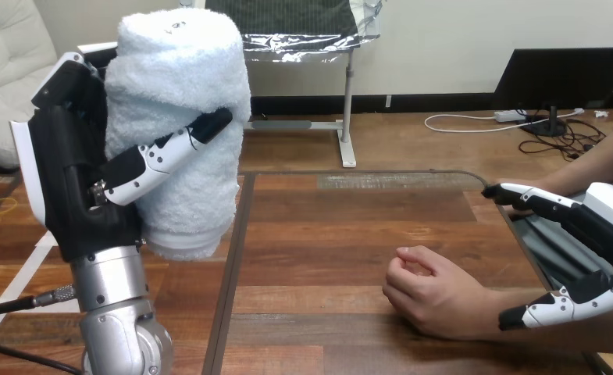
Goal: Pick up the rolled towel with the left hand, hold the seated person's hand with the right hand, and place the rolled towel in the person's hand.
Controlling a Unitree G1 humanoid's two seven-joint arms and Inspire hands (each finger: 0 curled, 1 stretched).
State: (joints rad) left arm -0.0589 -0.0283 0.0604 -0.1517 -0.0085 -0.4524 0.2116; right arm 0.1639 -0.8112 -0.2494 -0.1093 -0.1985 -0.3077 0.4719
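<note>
Towel roll (179, 78), plush pale cylinder

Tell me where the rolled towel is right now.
In the head view the rolled towel stands upright at the left, gripped by the left hand and held above the table, apart from the person's hand resting at lower right.

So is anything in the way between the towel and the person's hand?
Nothing visible. The left hand holds the rolled towel up at the left, and only bare table lies between it and the person's hand. That hand's fingers are curled in, though.
</note>
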